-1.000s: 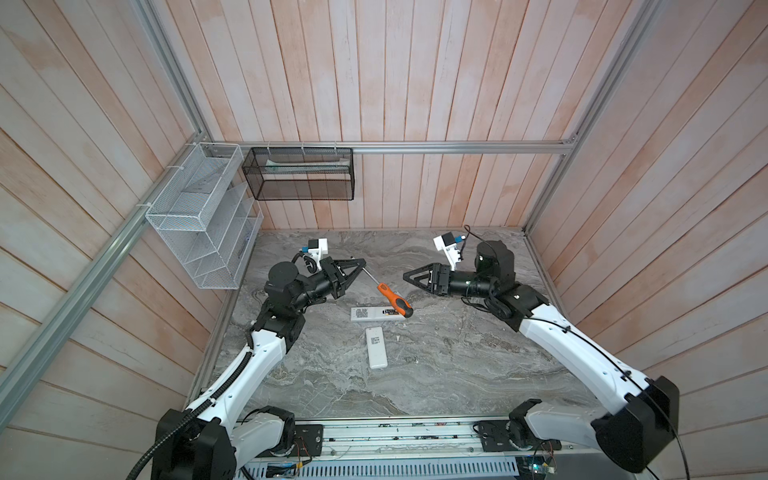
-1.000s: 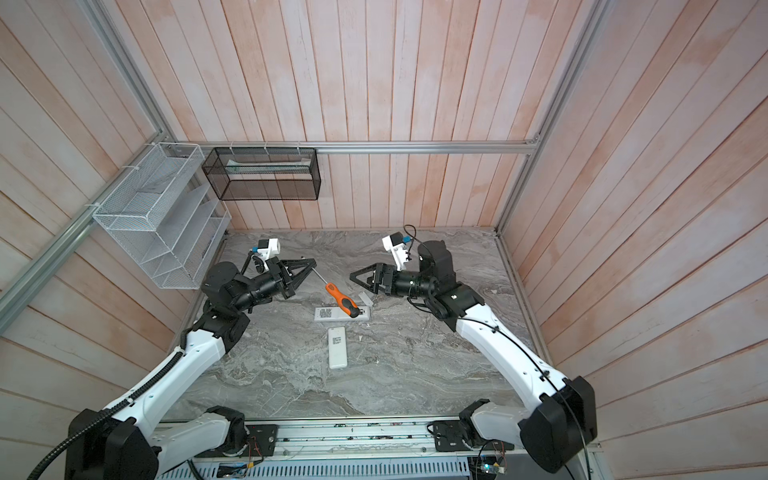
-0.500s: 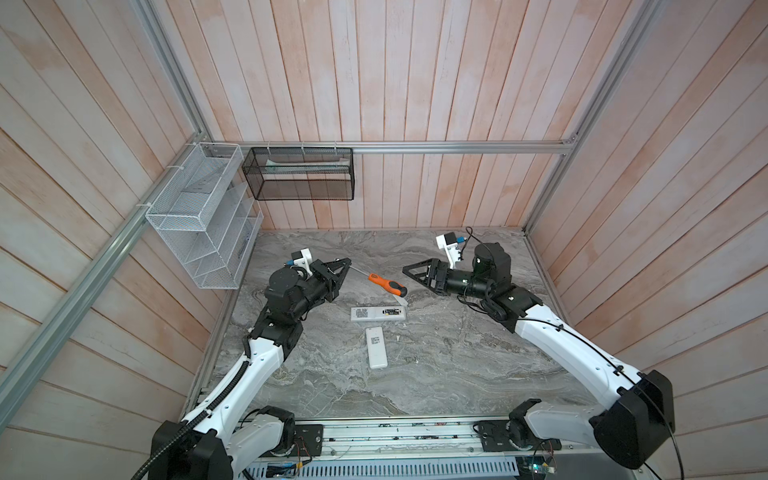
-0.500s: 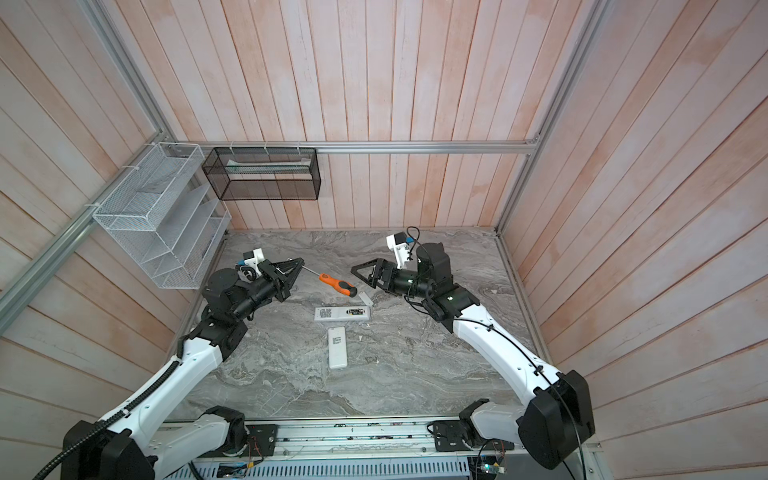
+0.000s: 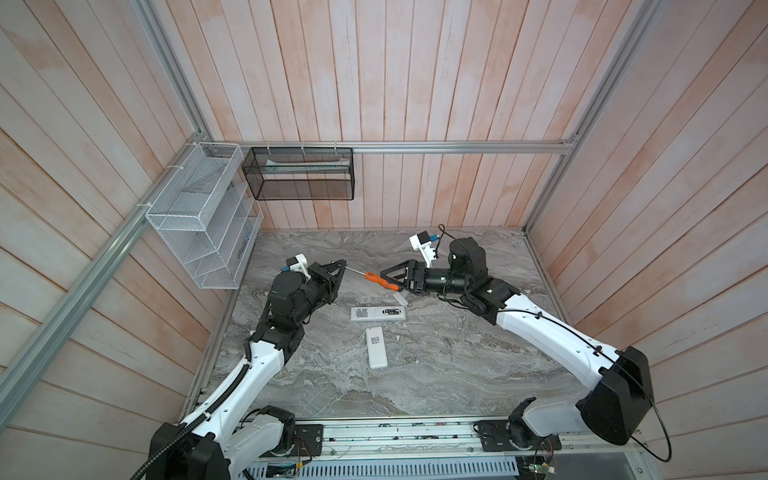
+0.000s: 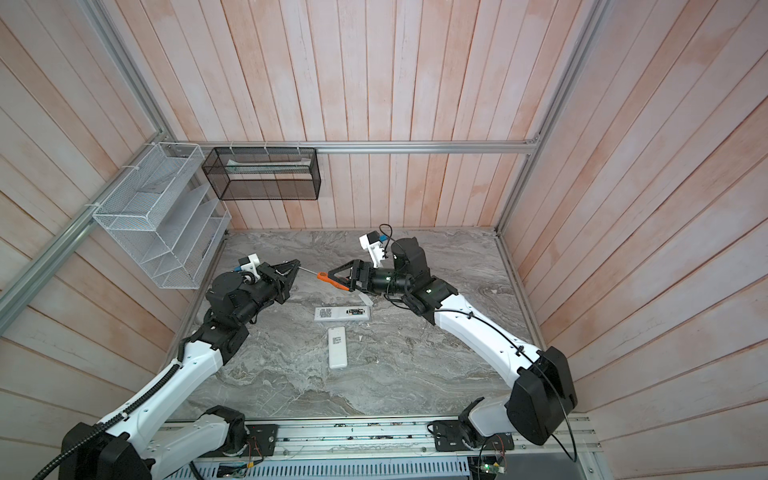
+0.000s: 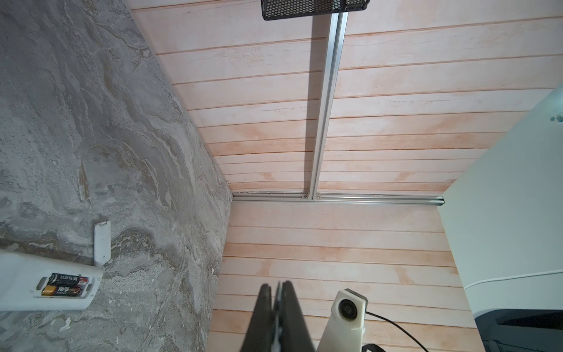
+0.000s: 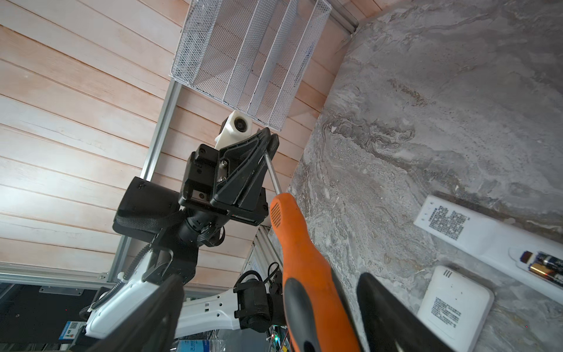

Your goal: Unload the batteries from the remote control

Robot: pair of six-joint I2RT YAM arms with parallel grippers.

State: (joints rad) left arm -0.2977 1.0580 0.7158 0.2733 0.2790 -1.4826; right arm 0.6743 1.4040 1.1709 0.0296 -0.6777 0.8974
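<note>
Above the table (image 5: 436,353), the left tool (image 5: 340,263) pinches the screwdriver (image 8: 292,243) shaft while the right tool (image 5: 387,277) gapes around its handle.

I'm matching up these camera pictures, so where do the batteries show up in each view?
Both top views: the batteries lie mid-table, in the open end of the crosswise remote.
Left wrist: in that open compartment, beside the small white cover.
Right wrist: in the remote's open end, cut off by the picture's edge, near the second remote.
Shared landmark: the open white remote, in all four.
</note>
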